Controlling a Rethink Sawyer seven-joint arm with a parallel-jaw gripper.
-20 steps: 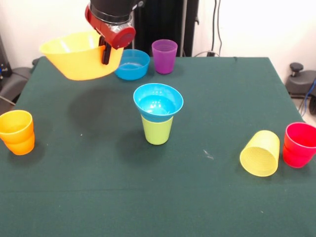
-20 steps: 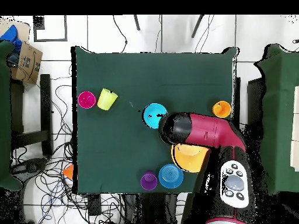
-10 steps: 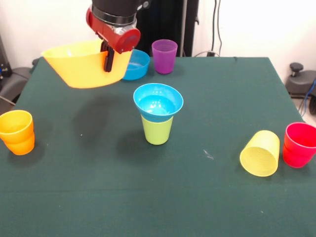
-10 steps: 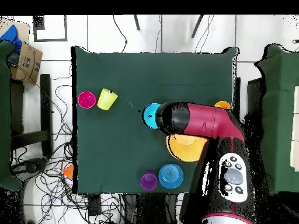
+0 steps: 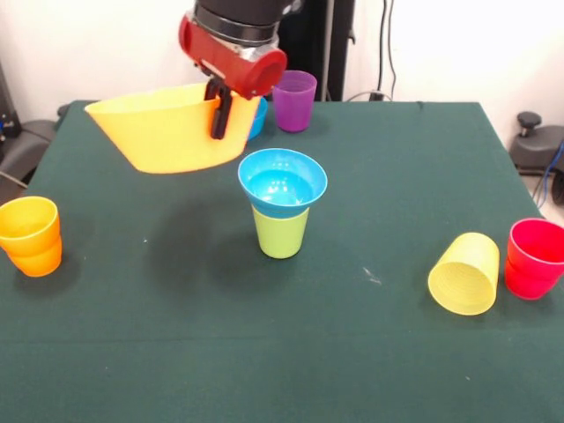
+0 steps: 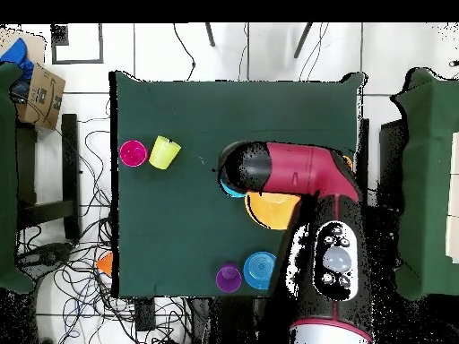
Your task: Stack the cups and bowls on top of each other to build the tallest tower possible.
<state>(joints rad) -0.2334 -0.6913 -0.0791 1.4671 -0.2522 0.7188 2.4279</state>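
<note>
Front view: the gripper (image 5: 220,110) hangs at upper centre-left with its fingers clamped on the right rim of the yellow bowl (image 5: 167,129), which is in the air, tilted, its base just beside the tower's top. The tower, at centre, is a blue bowl (image 5: 282,181) seated in the mouth of a green cup (image 5: 281,231). Behind the arm sit a second blue bowl (image 5: 257,115), mostly hidden, and a purple cup (image 5: 293,100). An orange cup (image 5: 31,235) stands at the left edge; a tipped yellow cup (image 5: 464,273) and a red cup (image 5: 534,257) are at the right, all on the tabletop (image 5: 379,352).

The risks, as I judge them: the yellow bowl is held by one edge only, so it may sag or slip. It is far wider than the blue bowl, so an off-centre or tilted release could tip the narrow cup over. A sideways brush of its low base could also knock the tower down.

Overhead view: the arm (image 6: 296,170) covers most of the tower at centre; only a sliver of blue shows, with the yellow bowl just below and right. Alignment cannot be checked from here.
</note>
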